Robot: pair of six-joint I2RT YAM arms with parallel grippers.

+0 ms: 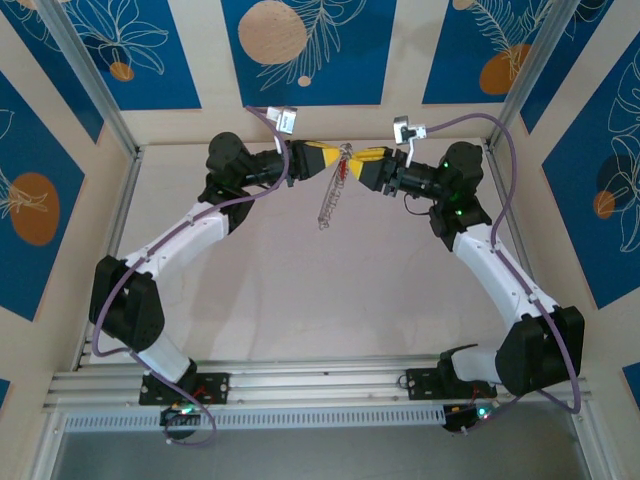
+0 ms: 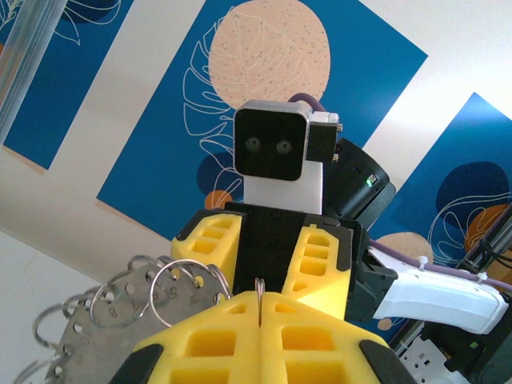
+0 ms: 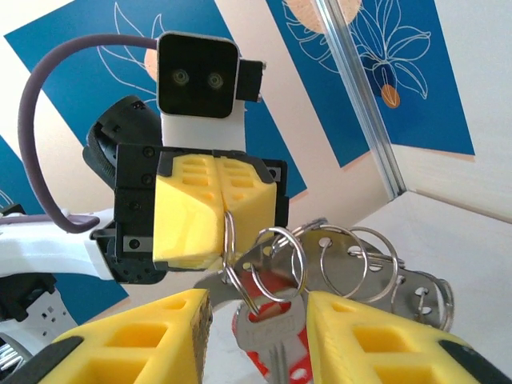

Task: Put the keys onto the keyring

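From above, the two arms meet over the far part of the pale counter, in the upper middle of the frame, the left fingers and right fingers pointing tip to tip so that one can steady the work while the other feeds it. The keyring sits between them, and a string of linked rings dangles from it toward the counter. In the left wrist view, the left fingers, ribbed blocks of yellow foam, are pressed together at the bottom of the frame with the keyring, a thin wire loop, pinched edge-on in their seam and held off the counter, apparently so a key can be threaded on. Shiny steel split rings and a perforated metal tag hang at lower left. The right fingers face the camera with a dark gap between them. In the right wrist view, the right fingers stand partly apart at the bottom. The key, flat silver metal with a red piece below, hangs between them at lower middle, with a slit of daylight on its left, so I judge it unclamped. The left fingers above it grip the keyring
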